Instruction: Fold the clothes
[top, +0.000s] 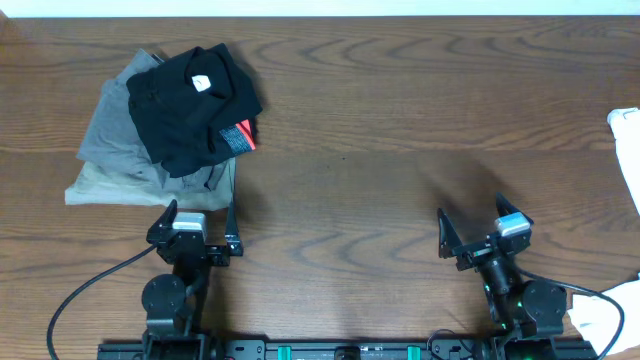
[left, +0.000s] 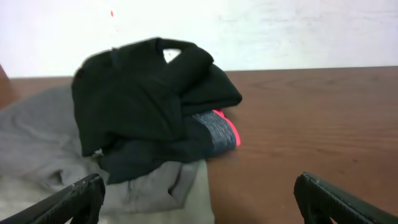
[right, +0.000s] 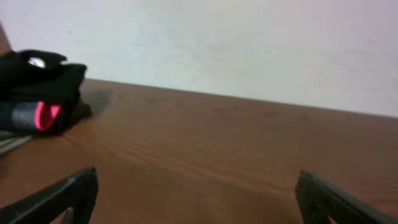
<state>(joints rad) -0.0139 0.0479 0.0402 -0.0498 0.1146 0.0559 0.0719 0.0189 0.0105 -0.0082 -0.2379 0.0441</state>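
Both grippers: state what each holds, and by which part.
Nothing held: the black two-finger left gripper and right gripper are both open and empty.

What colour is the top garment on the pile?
Black garment; left wrist view shows it best.

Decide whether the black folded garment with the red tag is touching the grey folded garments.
Touching. The overhead view shows the black folded garment lying directly on the grey folded garments, overlapping them; the left wrist view agrees.

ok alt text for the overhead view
A black garment lies on grey folded garments at the wooden table's far left. The left gripper and right gripper sit open near the front edge; white fabric pokes in at the right edge.
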